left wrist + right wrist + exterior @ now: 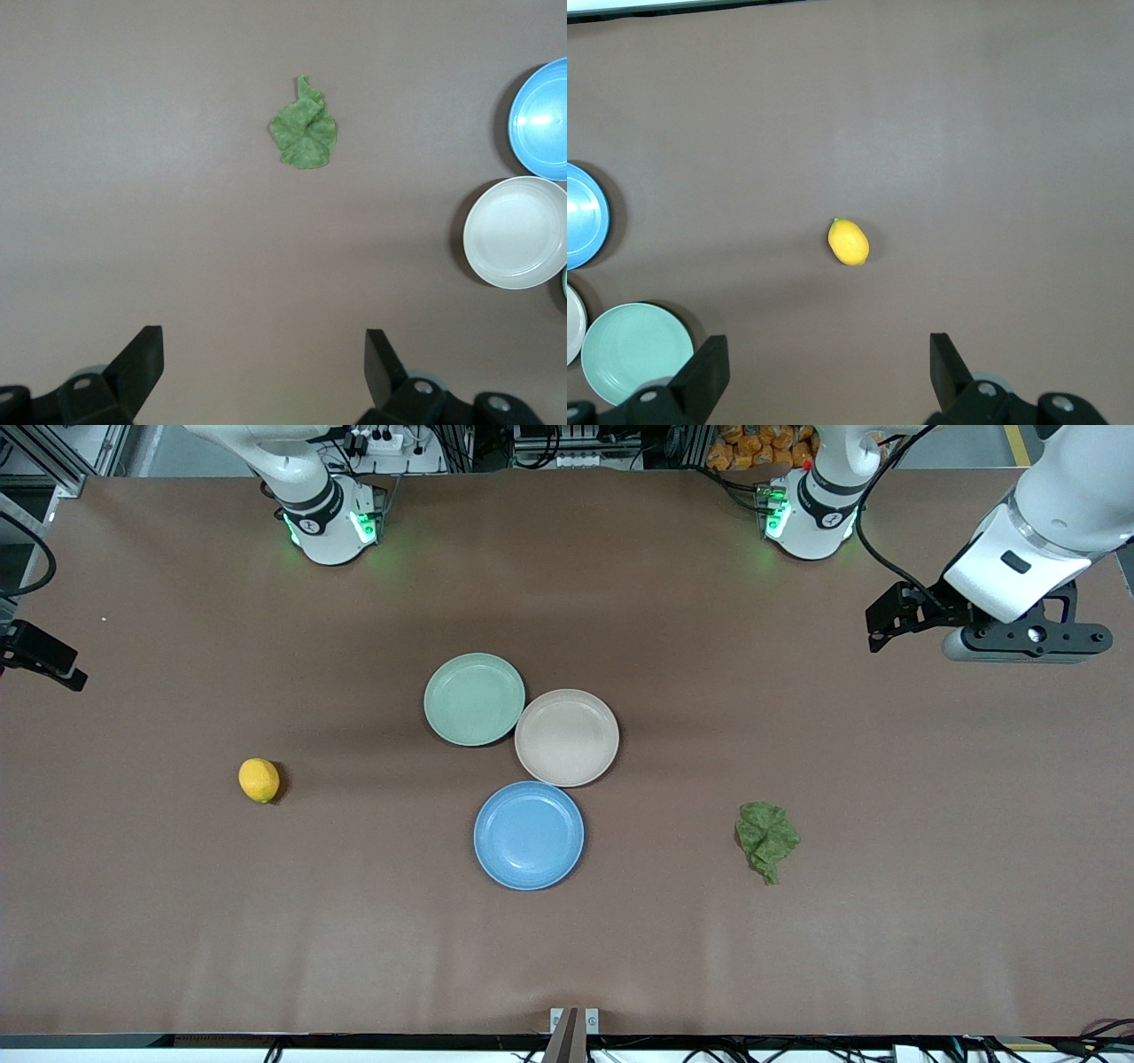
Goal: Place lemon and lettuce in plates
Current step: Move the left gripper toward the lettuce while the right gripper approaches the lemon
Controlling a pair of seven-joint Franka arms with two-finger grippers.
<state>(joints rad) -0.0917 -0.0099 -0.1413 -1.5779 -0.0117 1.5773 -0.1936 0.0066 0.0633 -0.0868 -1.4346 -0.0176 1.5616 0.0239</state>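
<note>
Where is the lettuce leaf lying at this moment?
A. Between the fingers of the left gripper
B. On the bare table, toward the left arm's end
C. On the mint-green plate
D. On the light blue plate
B: the lettuce lies on the bare brown table, apart from the empty blue plate.

Plates point(529, 835) between lemon point(259, 780); lettuce point(767, 838).
</note>
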